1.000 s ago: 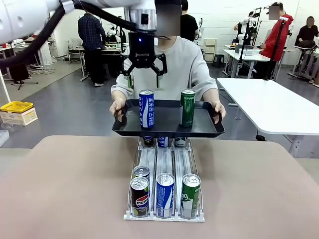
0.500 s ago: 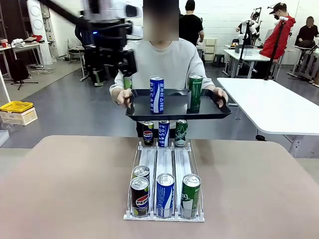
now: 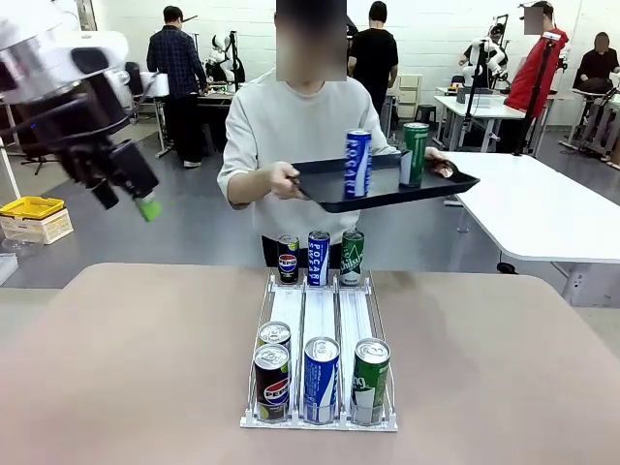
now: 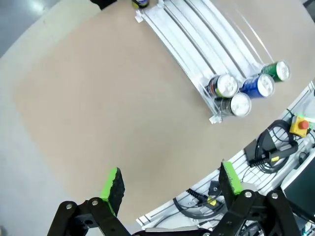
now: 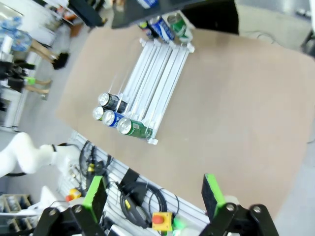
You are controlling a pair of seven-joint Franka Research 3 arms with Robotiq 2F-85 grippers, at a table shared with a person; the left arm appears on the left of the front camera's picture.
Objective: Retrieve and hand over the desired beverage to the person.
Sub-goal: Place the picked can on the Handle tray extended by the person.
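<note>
The person [image 3: 291, 126] in a light grey sweatshirt stands at the far side and holds a black tray [image 3: 387, 186], tilted and swung toward the right. On it stand a blue can [image 3: 357, 163] and a green can [image 3: 415, 153]. My left gripper [image 3: 126, 197] hangs open and empty at the upper left, well away from the tray. In the left wrist view the left gripper [image 4: 172, 182] is open high above the table. The right gripper [image 5: 153, 191] is open too, high over the table's near edge.
A clear can rack [image 3: 320, 320] lies mid-table, with a Pepsi can [image 3: 271, 383], a blue can [image 3: 321, 378] and a green can [image 3: 369, 380] at its front and three cans [image 3: 318, 258] at its far end. A white table [image 3: 523, 208] stands at right.
My left arm has swung from above the tray out to the left, still open and empty. The person has raised the tray with both cans and turned it rightward.
</note>
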